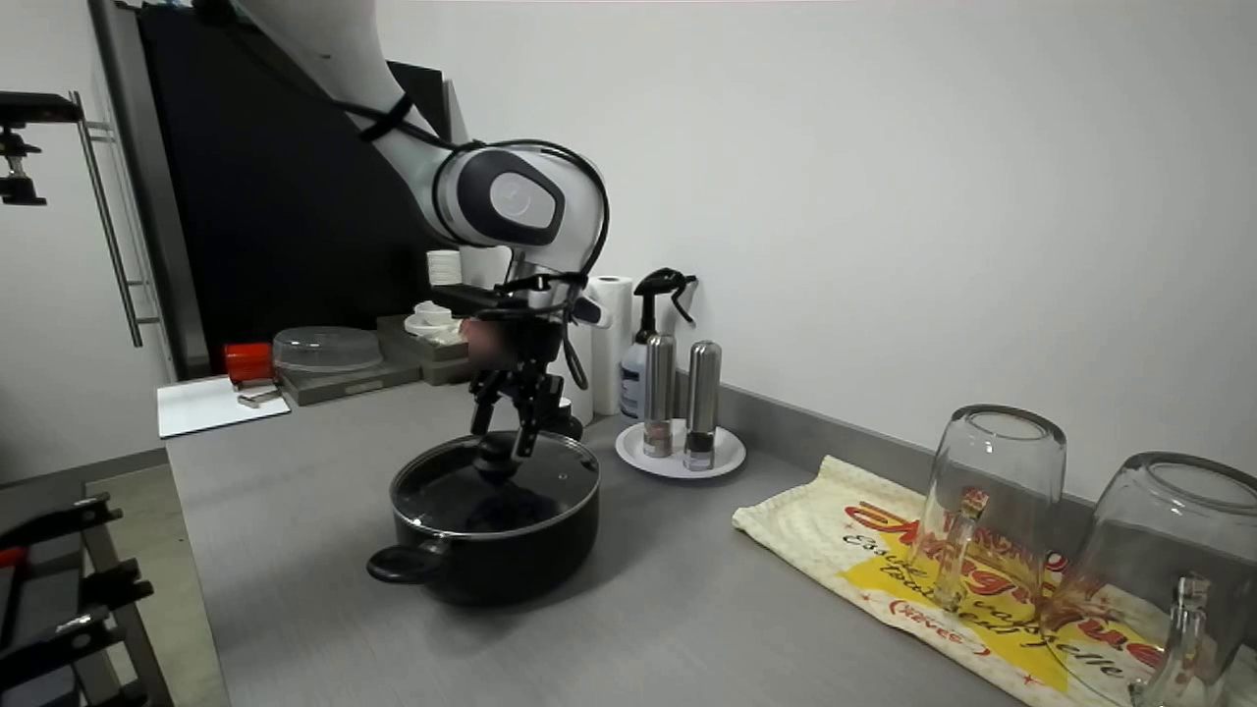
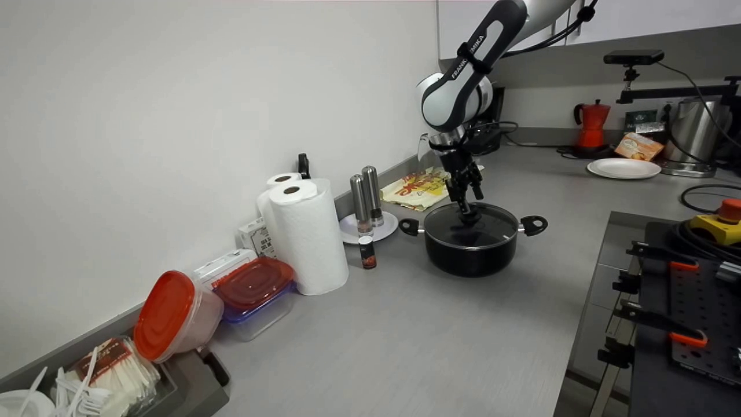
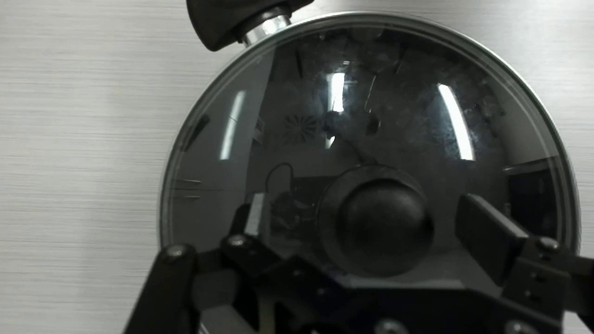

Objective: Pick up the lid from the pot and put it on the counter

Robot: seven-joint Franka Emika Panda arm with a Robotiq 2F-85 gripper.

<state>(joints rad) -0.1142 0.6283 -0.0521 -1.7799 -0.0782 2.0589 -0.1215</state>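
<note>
I have the black two-fingered gripper [image 3: 362, 208] pointing down at the round, shallow-domed dark glass lid [image 3: 376, 139], its fingers [image 3: 485, 236] apart, with the rounded black knob [image 3: 385, 227] between them; in the wrist view I see a gap on each side. The lid sits on the low, wide black cooking pot [image 2: 472, 259], which stands on the long matte grey counter [image 2: 405, 336]. Near the pot, two tall steel-topped grinders [image 1: 703, 393] stand on a round white plate [image 1: 732, 453].

The arm [image 1: 408, 162] is white with dark panels [image 1: 479, 193], white EMIKA lettering [image 2: 477, 44] and looping black cables [image 1: 603, 189]; the gripper [image 3: 362, 208] is black, with round metallic screws [image 3: 237, 240].
</note>
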